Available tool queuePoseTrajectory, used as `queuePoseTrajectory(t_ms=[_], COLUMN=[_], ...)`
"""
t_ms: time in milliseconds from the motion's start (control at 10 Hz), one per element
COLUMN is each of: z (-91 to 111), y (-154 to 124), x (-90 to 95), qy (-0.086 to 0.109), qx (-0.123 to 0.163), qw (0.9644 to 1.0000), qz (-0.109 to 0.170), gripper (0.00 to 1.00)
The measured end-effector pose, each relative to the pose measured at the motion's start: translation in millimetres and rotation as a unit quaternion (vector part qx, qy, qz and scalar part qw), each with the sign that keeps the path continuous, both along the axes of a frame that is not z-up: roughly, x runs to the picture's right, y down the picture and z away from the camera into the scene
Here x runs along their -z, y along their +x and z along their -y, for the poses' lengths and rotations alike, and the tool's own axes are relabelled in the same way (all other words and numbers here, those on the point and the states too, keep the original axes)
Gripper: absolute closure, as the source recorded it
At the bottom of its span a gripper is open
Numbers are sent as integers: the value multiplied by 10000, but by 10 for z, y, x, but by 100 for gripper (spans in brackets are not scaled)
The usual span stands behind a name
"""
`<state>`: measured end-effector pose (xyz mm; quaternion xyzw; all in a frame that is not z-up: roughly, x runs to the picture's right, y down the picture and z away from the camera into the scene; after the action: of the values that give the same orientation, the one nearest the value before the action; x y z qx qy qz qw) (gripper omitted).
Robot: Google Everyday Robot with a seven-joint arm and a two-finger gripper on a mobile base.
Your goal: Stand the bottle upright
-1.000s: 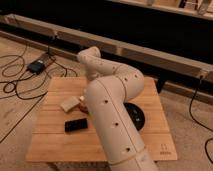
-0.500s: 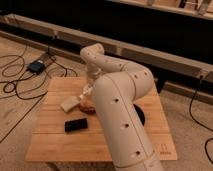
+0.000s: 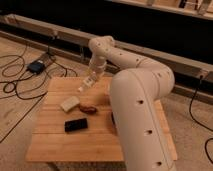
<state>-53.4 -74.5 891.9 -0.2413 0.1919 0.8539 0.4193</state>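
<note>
Above the far side of the table point(image 3: 55, 145) the claw point(image 3: 86, 85) hangs pinched closed, with a clear bottle in it. The bottle I can spot; it hangs below the fingers. So it looks grasped.

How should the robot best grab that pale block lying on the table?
Probably across its narrow width, coming straight down from above: the pale block lies flat on the table, long sides free, with a brown thing close by one end. The gripper hangs shut above the table's far part.
</note>
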Motion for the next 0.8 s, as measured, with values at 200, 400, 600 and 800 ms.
queuePoseTrajectory(t_ms=[200, 400, 600, 800], z=[188, 324, 297, 219], y=[167, 399, 733, 1027], x=[272, 551, 715, 781], qy=[167, 281, 250, 210], qx=[-244, -602, -1056, -1550], qw=[9992, 9962, 9910, 9834], qz=[278, 570, 777, 915], gripper=[100, 100, 100, 100])
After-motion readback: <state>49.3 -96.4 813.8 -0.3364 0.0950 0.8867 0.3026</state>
